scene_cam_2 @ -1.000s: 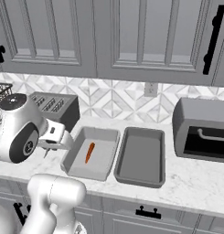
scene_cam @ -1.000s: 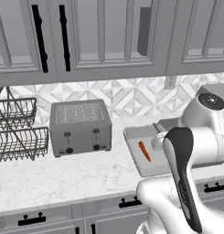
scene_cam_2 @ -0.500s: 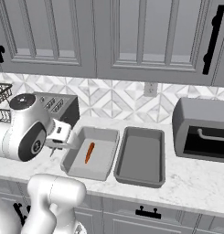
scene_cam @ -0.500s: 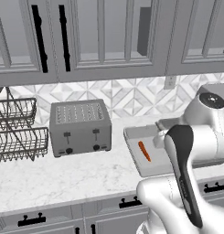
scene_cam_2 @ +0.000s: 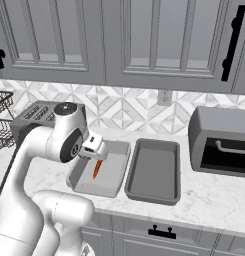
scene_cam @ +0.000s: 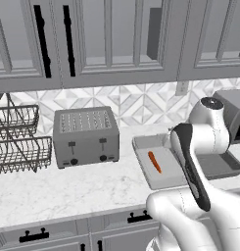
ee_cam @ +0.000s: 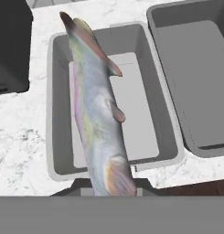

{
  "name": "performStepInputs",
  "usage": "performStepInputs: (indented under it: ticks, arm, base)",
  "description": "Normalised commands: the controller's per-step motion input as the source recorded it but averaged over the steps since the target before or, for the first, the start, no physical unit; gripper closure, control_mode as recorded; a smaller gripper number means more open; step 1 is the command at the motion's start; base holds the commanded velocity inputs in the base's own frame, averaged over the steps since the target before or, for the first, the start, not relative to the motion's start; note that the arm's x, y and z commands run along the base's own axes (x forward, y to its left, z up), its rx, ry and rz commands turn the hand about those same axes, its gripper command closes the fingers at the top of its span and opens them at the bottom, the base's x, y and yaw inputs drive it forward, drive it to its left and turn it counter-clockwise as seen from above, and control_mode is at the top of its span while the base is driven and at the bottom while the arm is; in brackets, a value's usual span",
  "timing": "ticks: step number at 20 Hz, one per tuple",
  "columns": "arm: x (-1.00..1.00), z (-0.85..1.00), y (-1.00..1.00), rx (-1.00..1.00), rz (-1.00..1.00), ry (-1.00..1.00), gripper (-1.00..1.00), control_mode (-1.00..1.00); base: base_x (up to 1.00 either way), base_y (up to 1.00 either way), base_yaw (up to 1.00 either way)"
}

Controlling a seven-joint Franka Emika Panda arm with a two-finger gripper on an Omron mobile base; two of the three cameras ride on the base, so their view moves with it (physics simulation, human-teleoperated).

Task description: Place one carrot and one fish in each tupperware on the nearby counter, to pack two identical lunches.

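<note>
Over the left tupperware, at nine o'clock of its twin: the hand, clamped on a fish, has swung in from beside the toaster. Carrot already inside; release would likely complete this lunch.

The fish is silvery grey with a faint pink and yellow-green sheen along its flank, a darker brownish back, and orange-tinged fins near the tail. Behind it lie two tupperware trays — the left one pale grey, the right one a darker grey. Inside the left tray rests a bright orange carrot. The counter is white marble with fine grey veins. Left of the trays, the toaster is mid-grey with dark slots — above it, a backsplash of white and pale-grey diamond tiles. The cabinet doors are grey with black handles.
</note>
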Motion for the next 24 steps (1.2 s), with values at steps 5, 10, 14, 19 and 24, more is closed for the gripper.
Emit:
performStepInputs:
  ticks: [5, 10, 14, 19, 24]
  arm:
    - [1.00, -0.69, -0.38, 0.01, -0.11, 0.18, 1.00, -1.00]
    - [0.80, -0.76, -0.23, 0.00, -0.06, 0.15, 1.00, -1.00]
    - [0.83, -0.53, -0.03, 0.06, 0.00, 0.17, 1.00, -1.00]
    - [0.43, -0.52, -0.10, 0.08, 0.00, 0.17, 1.00, -1.00]
    - [0.03, -0.41, 0.00, 0.03, 0.02, 0.03, 1.00, -1.00]
  base:
    - [0.00, 0.00, 0.00]
    - [0.00, 0.00, 0.00]
    - [0.00, 0.00, 0.00]
    - [0.00, 0.00, 0.00]
    - [0.00, 0.00, 0.00]
